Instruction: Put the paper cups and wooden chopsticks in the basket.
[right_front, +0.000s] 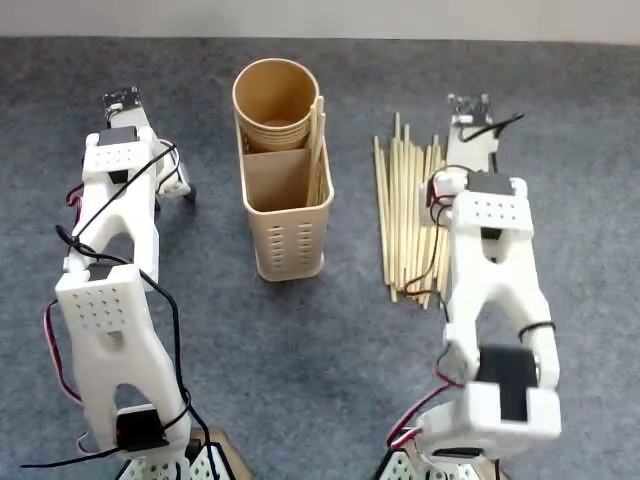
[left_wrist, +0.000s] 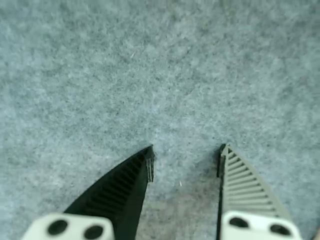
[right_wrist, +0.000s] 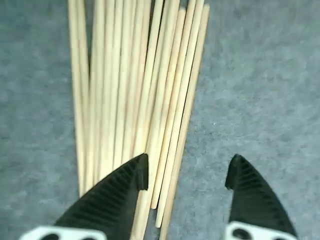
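Most likely a small robotics lab or test bench. Grey felt-like tabletop (right_front: 330, 380), with a left arm (right_front: 110, 310) and a right arm (right_front: 490, 260) of white plastic fixed side by side, loose red and black wires (right_front: 178, 340) along the joints, a bare circuit board (right_front: 122, 100) at one wrist.

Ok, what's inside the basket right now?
Stacked paper cups fill the far compartment of the basket, and a few chopsticks stand along one side wall. How many cups are nested is hidden, and so is the near compartment's floor.
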